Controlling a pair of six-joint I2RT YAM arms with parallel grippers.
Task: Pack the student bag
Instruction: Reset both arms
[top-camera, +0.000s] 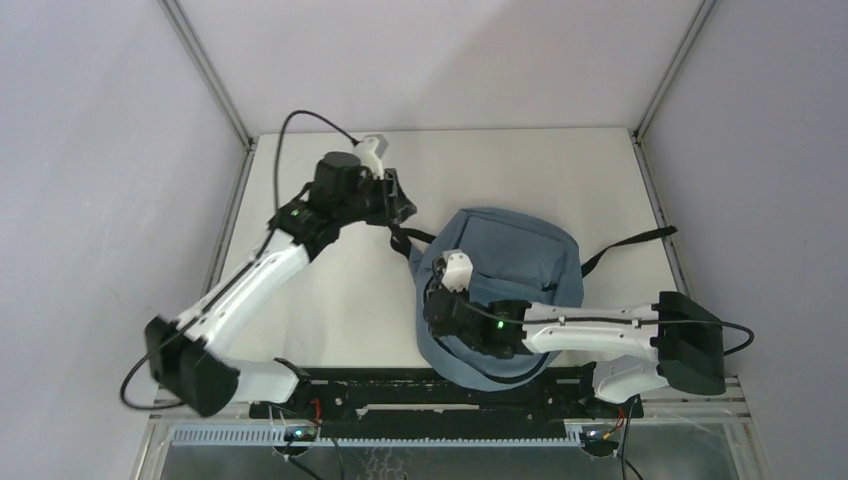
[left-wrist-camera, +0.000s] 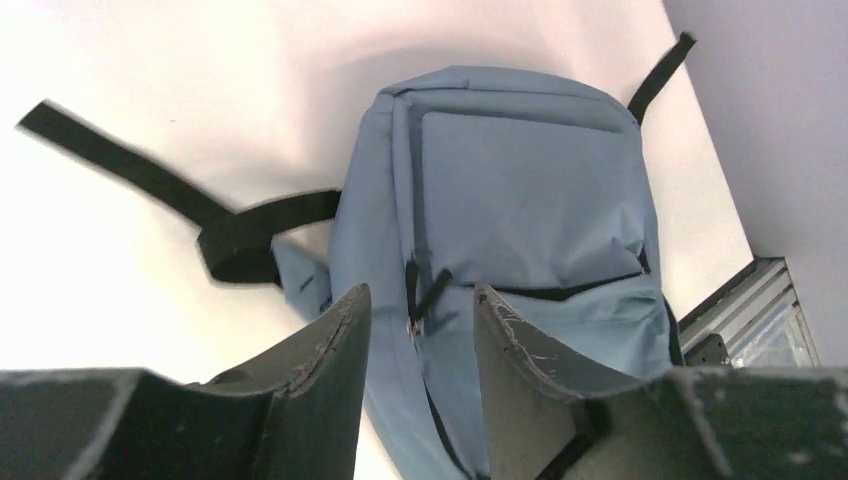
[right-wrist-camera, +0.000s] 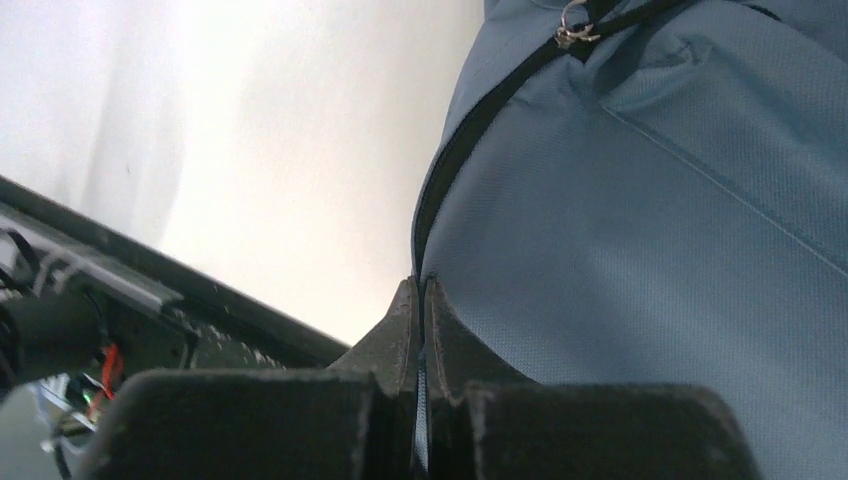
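Note:
The student bag (top-camera: 520, 255), dusty blue with black zipper trim, lies on the white table (top-camera: 330, 300) right of centre. My left gripper (top-camera: 405, 212) hovers by the bag's upper left corner, over a black strap. In the left wrist view the bag (left-wrist-camera: 520, 190) lies beyond my left gripper (left-wrist-camera: 420, 295), which is open and holds nothing. A zipper pull (left-wrist-camera: 412, 318) shows through the gap. My right gripper (top-camera: 432, 315) is at the bag's left edge. In the right wrist view my right gripper (right-wrist-camera: 421, 282) is shut on a thin fold of the bag (right-wrist-camera: 650, 230) beside the black zipper line.
Black straps trail from the bag, one to the left (left-wrist-camera: 120, 160) and one to the right (top-camera: 630, 245). A black rail (top-camera: 430, 385) runs along the table's near edge. Pale walls and metal frame posts (top-camera: 665, 70) enclose the table.

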